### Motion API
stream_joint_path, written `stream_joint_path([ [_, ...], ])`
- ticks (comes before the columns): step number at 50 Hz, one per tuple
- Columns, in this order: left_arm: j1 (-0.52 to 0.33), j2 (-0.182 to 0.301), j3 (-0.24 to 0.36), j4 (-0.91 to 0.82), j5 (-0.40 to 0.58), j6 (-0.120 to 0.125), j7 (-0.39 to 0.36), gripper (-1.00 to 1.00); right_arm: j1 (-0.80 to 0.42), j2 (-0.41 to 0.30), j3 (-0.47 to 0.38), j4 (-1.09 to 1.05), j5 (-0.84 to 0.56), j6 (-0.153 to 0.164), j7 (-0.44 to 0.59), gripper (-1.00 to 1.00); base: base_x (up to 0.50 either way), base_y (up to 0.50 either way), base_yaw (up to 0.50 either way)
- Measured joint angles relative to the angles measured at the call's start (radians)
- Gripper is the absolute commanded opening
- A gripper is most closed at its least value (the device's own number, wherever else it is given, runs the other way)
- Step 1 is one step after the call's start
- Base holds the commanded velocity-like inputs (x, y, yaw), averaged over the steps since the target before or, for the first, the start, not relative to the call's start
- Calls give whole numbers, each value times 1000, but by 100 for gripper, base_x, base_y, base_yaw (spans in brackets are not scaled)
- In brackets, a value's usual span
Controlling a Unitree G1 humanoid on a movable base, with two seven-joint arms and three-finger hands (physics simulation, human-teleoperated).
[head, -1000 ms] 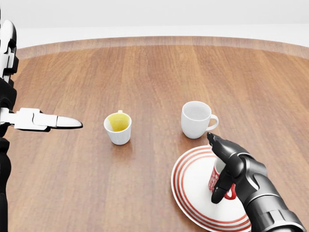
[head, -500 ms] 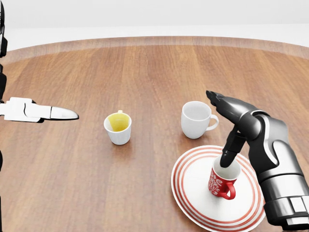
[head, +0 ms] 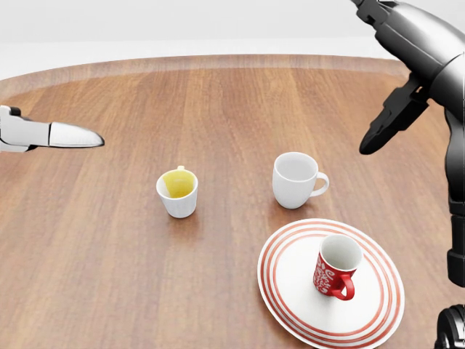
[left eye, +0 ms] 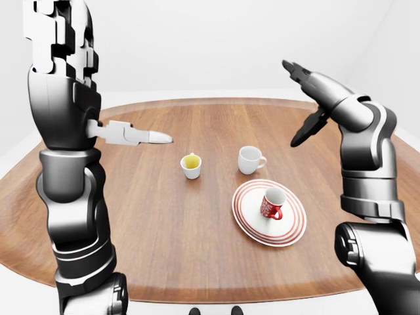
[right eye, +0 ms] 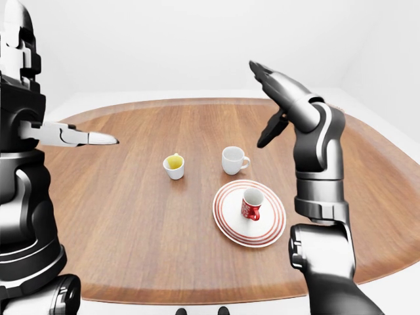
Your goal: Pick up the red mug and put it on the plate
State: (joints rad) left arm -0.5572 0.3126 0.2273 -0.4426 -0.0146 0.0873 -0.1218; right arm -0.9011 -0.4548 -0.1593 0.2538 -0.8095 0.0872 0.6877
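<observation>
Red mug point(head: 336, 266) stands upright on striped plate point(head: 290, 305), apparently empty.

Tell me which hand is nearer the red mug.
Right. The right hand is raised above and right of the red mug; the left hand is extended far across the table at the view's left.

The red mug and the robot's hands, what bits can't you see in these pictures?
- Red mug: the pattern on its side is too small to read in every view; its base on the plate is hidden by its own body.
- Left hand: head view's left edge cuts it off.
- Right hand: head view's top edge crops its upper fingers.
- Plate: head view's bottom edge clips its rim.
</observation>
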Motion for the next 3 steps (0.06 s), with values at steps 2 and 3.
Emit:
stream_joint_path([
  [2, -12, 4, -2, -10, 1, 0, 0, 100, -18, -12, -10, -35, 35, 0, -9, 100, 0, 0, 0],
  [3, -17, 6, -2, -16, 1, 0, -1, 100, -27, -18, -15, -52, 54, 0, -15, 100, 0, 0, 0],
])
